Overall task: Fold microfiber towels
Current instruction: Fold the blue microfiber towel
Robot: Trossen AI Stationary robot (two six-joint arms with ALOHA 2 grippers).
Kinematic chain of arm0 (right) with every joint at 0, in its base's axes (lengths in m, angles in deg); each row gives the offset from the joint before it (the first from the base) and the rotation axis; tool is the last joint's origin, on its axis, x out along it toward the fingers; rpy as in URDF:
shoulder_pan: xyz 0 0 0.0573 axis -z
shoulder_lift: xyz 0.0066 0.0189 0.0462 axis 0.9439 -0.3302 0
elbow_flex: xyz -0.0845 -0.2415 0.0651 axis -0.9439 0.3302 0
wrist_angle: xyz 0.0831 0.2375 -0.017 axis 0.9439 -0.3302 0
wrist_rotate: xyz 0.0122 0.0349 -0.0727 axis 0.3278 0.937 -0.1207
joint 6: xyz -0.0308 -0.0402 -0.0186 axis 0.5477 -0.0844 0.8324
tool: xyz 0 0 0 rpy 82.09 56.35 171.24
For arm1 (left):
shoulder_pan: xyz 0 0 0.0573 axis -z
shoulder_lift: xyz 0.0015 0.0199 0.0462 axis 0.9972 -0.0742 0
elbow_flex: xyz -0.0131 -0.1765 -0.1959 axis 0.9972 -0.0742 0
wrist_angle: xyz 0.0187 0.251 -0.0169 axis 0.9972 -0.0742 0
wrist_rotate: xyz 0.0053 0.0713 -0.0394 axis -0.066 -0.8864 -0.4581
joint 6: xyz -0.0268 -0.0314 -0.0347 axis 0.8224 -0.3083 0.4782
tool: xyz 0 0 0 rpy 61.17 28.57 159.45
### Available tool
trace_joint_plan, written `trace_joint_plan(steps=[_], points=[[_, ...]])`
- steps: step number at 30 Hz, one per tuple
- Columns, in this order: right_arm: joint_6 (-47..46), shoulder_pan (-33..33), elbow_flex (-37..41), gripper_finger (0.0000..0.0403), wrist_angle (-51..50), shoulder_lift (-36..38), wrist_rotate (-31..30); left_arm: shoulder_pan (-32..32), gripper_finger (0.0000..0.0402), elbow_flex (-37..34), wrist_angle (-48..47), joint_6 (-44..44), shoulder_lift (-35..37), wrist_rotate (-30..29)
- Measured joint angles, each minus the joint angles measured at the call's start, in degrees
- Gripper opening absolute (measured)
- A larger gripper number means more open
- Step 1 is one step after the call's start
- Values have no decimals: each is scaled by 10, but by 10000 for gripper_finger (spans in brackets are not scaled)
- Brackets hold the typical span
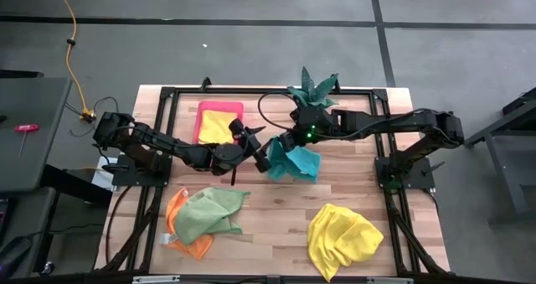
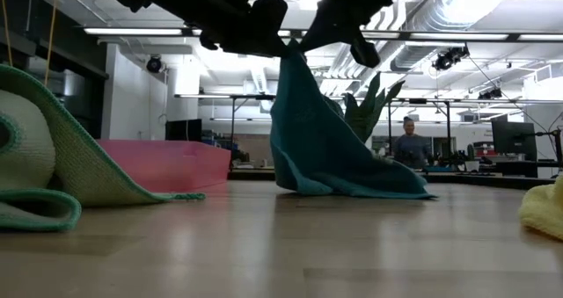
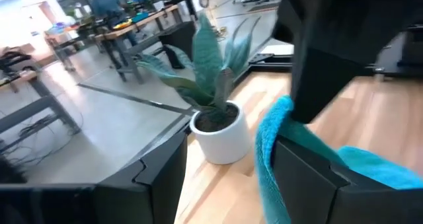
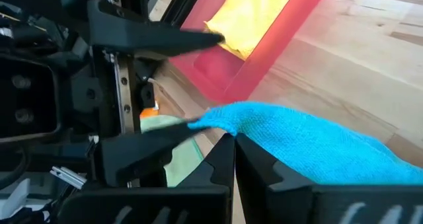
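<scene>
Towels are what you are folding, and the teal towel (image 1: 298, 162) is the one in hand: it sits at the centre of the high view, one corner lifted and the rest trailing on the table (image 1: 276, 225). In the low view it hangs as a tall peak from the upper middle of the frame down to the wood.

Your right gripper (image 4: 232, 139) has its fingers together, clamped on the towel's raised edge. Your left gripper (image 1: 251, 143) sits just left of the towel at mid-frame, close to the right one. Its wrist view shows teal cloth (image 3: 277, 141) draped between its dark fingers, but I cannot tell whether they are pinching it or merely standing around it.

By my reading you are at the lift-and-spread step, with no fold made yet. The next move likely calls for a sure second grip on the same raised corner with the left gripper, then opening the right one to hand the towel over before you lay it flat.

Elsewhere, a yellow towel (image 1: 215, 126) lies in the pink tray (image 1: 199, 110) at upper centre-left, a light green towel (image 1: 205, 213) overlaps an orange towel (image 1: 180, 236) at lower left, and another yellow towel (image 1: 342, 236) sits at lower right. A potted plant (image 1: 313, 89) stands above the teal towel.
</scene>
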Motion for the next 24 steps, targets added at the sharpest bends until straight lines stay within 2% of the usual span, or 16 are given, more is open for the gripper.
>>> trace_joint_plan(steps=[5,12,16,24], points=[[0,0,0,0,2,0,0,0,180,3,3,0,0,54],[1,0,0,0,2,0,0,0,134,23,3,-1,0,64],[0,0,0,0,2,0,0,-1,122,24,-4,-2,0,80],[1,0,0,0,2,0,0,0,99,24,-19,-11,0,67]])
